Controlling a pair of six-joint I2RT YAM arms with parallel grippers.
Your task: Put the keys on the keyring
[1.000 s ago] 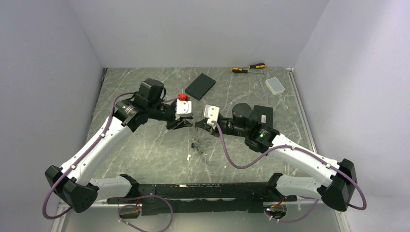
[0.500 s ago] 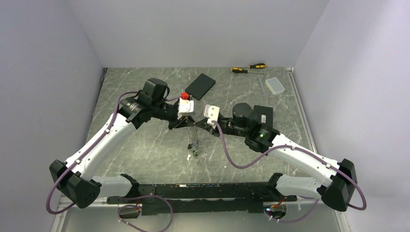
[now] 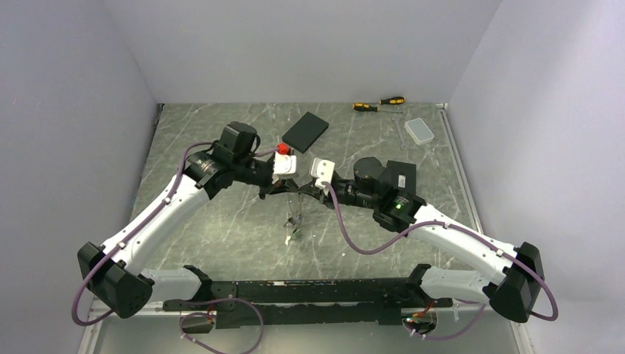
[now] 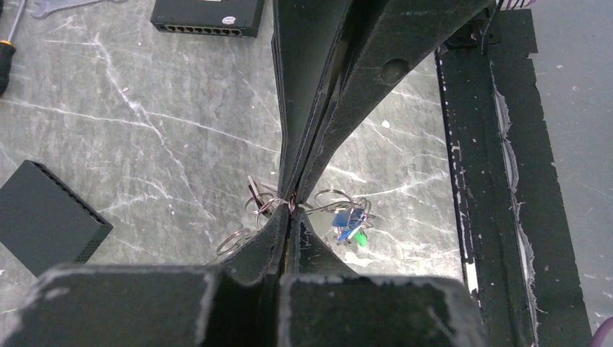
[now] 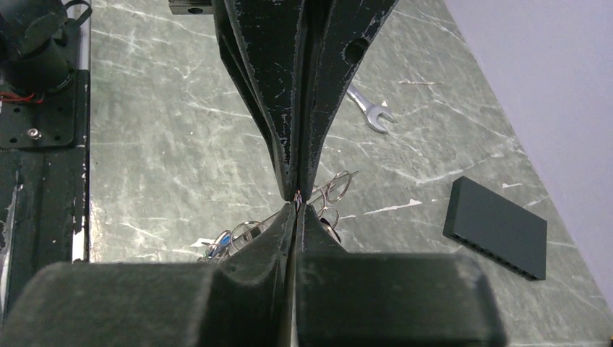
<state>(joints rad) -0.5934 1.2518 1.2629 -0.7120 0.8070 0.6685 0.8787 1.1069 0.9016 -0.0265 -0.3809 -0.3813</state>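
Over the middle of the table my left gripper [image 3: 294, 189] and right gripper [image 3: 302, 190] meet tip to tip. Both are shut on the thin wire of the keyring [image 3: 295, 210], which hangs down from the pinch point. Several keys [image 3: 294, 230] dangle at its low end. In the left wrist view my left gripper [image 4: 290, 211] is shut, and the right one's tips [image 4: 292, 196] press in from above. The keys [image 4: 345, 223], with blue and green heads, hang to the right among small split rings. In the right wrist view my shut right gripper [image 5: 298, 203] partly hides the keys [image 5: 223, 243].
A flat black box [image 3: 305, 131] lies behind the grippers. Two screwdrivers [image 3: 379, 104], a wrench [image 3: 399, 131] and a clear plastic case [image 3: 421, 130] sit at the back right. The black frame rail [image 3: 309, 291] runs along the near edge.
My left arm has moved only slightly, and its jaws have shut on the keyring. The hanging keys have swung slightly. The right arm has stayed still.
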